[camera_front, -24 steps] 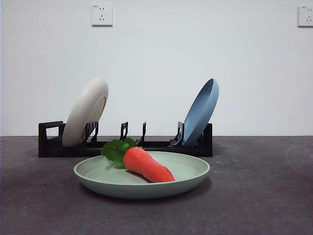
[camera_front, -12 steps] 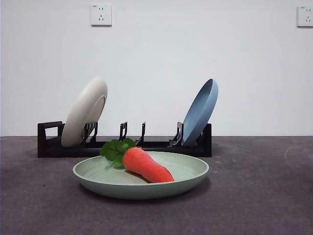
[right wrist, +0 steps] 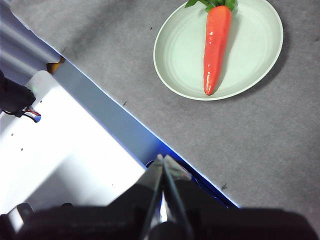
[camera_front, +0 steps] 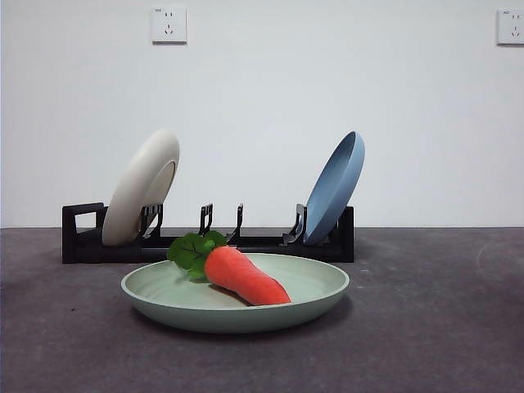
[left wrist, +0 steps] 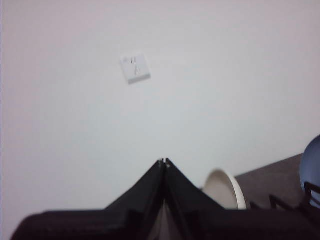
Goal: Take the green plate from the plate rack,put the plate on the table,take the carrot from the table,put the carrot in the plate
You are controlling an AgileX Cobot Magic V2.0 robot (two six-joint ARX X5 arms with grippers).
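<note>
In the front view the table (camera_front: pixel 442 327) fills the lower third of the frame, bare to the left and right of the green plate (camera_front: pixel 235 292), which lies flat at the lower centre. The carrot (camera_front: pixel 244 275) lies inside the plate, its leafy top toward the rack and its tip pointing toward the lower right.

Behind the plate, across the middle of the frame, the plate rack (camera_front: pixel 208 237) holds 2 tilted plates: a cream plate (camera_front: pixel 141 187) at its left end beside the loop and a blue plate (camera_front: pixel 335 187) at its right end. The slots between them are open.

Neither arm shows in the front view. The right gripper (right wrist: pixel 162 159), its jaws pressed together on nothing, is at the bottom of the right wrist view, well apart from the plate at the upper right of that frame. The left gripper (left wrist: pixel 164 161) is likewise clenched and empty, facing the wall, with a socket (left wrist: pixel 135 68) in the upper left of its frame.
</note>
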